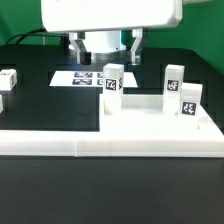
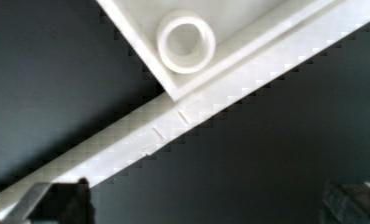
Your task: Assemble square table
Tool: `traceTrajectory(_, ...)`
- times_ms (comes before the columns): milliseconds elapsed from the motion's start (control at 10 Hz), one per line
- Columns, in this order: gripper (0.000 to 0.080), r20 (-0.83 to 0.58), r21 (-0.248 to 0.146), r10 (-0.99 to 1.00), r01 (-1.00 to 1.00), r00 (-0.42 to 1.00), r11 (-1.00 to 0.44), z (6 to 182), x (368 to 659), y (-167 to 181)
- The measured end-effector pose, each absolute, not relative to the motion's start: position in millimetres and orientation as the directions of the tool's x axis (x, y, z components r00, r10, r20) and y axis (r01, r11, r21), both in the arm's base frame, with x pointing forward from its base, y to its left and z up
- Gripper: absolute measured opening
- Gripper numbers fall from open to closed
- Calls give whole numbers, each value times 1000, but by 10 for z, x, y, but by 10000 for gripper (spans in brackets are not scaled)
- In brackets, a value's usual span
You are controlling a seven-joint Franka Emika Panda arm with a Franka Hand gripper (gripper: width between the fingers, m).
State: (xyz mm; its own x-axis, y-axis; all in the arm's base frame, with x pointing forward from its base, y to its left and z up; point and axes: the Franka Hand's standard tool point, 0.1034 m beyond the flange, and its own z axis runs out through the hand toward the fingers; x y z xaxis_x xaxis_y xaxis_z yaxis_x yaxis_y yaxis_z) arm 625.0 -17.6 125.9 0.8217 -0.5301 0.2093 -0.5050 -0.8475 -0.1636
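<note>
The square table's white slab (image 1: 150, 118) lies flat against the long low white wall (image 1: 100, 146). Three white tagged legs stand upright on it: one at its far-left corner (image 1: 112, 79), two toward the exterior view's right (image 1: 173, 80) (image 1: 188, 98). Another tagged leg (image 1: 8, 81) lies loose at the exterior view's left edge. My gripper (image 1: 103, 48) hangs above the front of the table, open and empty. In the wrist view a slab corner (image 2: 271, 15) with a round hole (image 2: 185, 45) shows beside the wall (image 2: 146, 140). My gripper (image 2: 208, 205) has dark fingers (image 2: 66, 205) spread wide over black table.
The marker board (image 1: 80, 77) lies flat on the black table behind the slab, well behind my gripper. A second white block (image 1: 1, 101) is cut off by the exterior view's left edge. The wall runs across the front of the scene.
</note>
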Motion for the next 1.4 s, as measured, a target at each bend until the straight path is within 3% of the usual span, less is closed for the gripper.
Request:
traceTrajectory(100,648,216,-194,-557,-524,802,-829,1233,6202,-348)
traceTrajectory(200,648,230,-168,-512,-484,828,-859,1178,6070,-487)
traceTrajectory(400,648,238,-72,-282,-272,930,-960,1041,5649,-1028)
traceTrajectory(800,648,117,35,48,45,992,-998,907,5134,-1898)
traceTrajectory(900,648,77,13,97,96,992,-995,889,5122,-1864)
traceTrajectory(1300,648,56,2,81,81,995,-997,874,5119,-1844)
traceTrajectory(1400,648,-19,-42,-16,-16,1000,-999,786,5009,-1854)
